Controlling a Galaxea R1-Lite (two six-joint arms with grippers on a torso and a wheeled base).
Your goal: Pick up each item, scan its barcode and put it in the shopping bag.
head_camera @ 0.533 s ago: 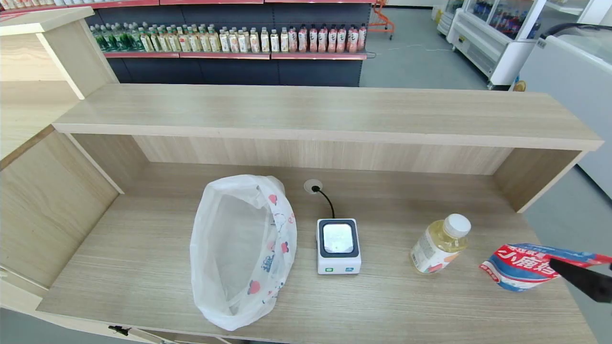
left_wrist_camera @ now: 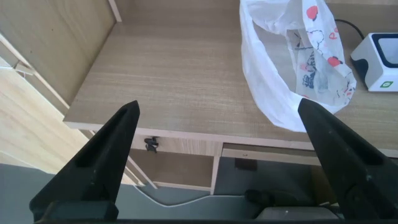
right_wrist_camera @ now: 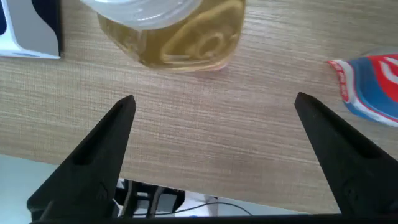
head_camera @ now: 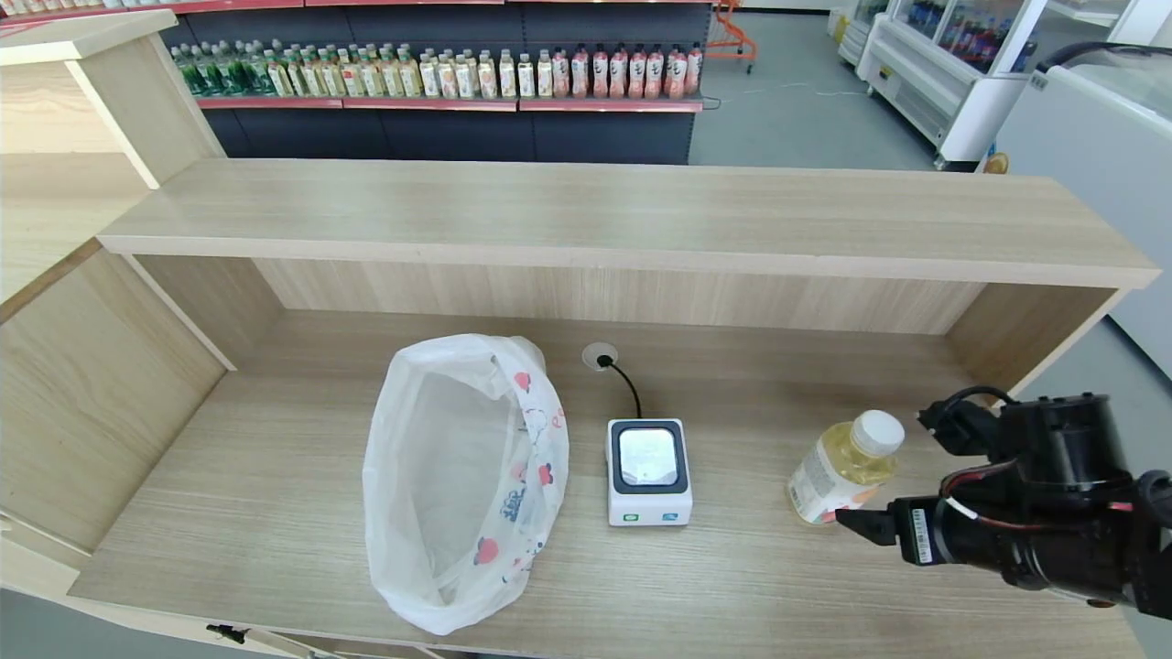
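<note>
Your right arm sits low over the right end of the counter (head_camera: 275, 522), wrist tilted steeply down and pointed toward the bottle (head_camera: 847, 469). The right gripper (right_wrist_camera: 214, 98) is spread wide and holds nothing, and in the head view one dark fingertip lies just beside the bottle's base. The bottle, pale yellow with a white cap, stands on the counter to the right of the scanner (head_camera: 648, 471) and apart from it. The bag (head_camera: 462, 476), white plastic with red prints, sits just left of the scanner with its mouth open. The right wrist camera looks down past both fingers at the bottle, which is ahead of the tips and not between them. It also brings you a red-and-blue packet (right_wrist_camera: 370, 84) lying on the counter near the bottle, on the side away from the scanner; from the head camera the arm covers that spot. Your left gripper (left_wrist_camera: 219, 106) hangs off the counter's front edge on the bag's side, likewise wide and empty. Its camera gives you the bag's near side and a corner of the scanner beyond it.
</note>
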